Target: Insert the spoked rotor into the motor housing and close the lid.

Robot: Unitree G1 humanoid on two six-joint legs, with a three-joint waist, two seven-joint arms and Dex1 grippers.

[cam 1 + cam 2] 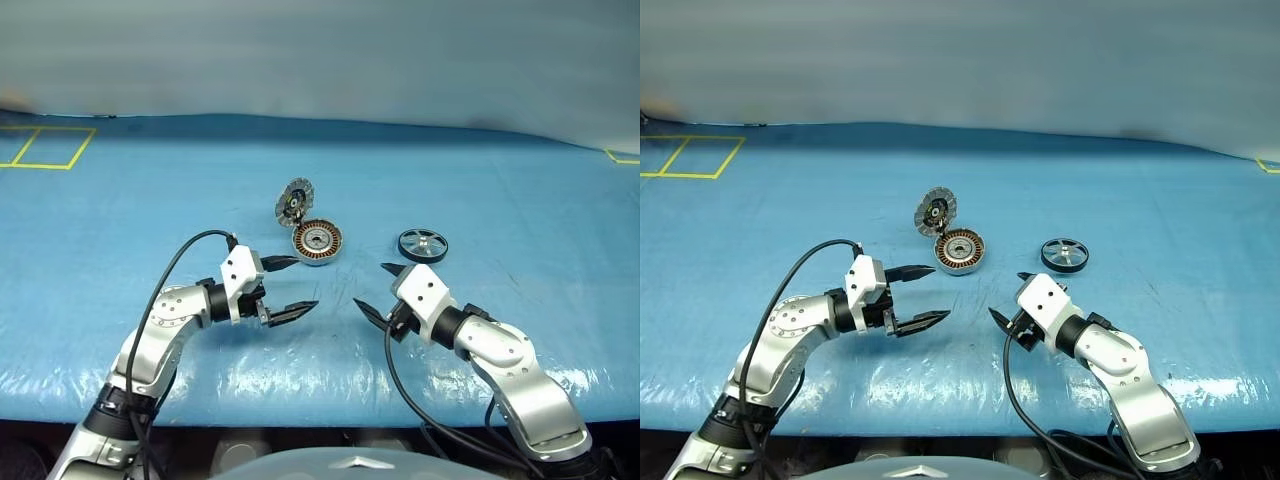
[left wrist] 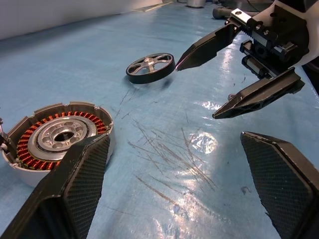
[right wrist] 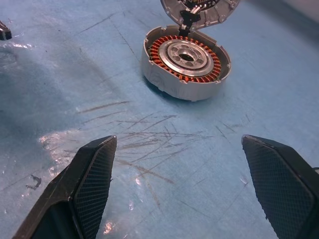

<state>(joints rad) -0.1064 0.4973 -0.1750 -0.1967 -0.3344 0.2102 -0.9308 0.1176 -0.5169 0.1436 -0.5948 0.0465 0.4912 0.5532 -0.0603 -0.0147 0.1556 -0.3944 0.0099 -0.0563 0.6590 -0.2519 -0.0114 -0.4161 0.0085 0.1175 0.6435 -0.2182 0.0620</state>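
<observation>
While lying flat on the blue desk [image 1: 120, 220], just beyond the right end effector, spoked rotor [image 1: 422, 245] sitting to the right of the motor housing [image 1: 318, 242], near it but not touching. Housing resting open-side up, copper windings and pale centre showing, with the lid [image 1: 294, 203] standing tilted up on its hinge at the far left edge, toothed face and dark centre turned toward the camera.

Left end effector [image 1: 290, 287] hovering with fingers spread wide, empty, just short of the housing. Right end effector [image 1: 378, 289] likewise gaping wide and empty, hanging short of the rotor.

Judging the rotor as rigid metal, light for its width, probably smooth and a little slippery on the black rim. Lying low on the desk, so offering little height to pinch; gripping across the outer rim looking safest, fingers straddling opposite edges, keeping clear of the thin spokes. Possibly dragging or snapping sideways near the housing if magnets are involved; holding firmly and lowering level seeming wise. Lid likely swinging freely on the hinge, needing only a push.
</observation>
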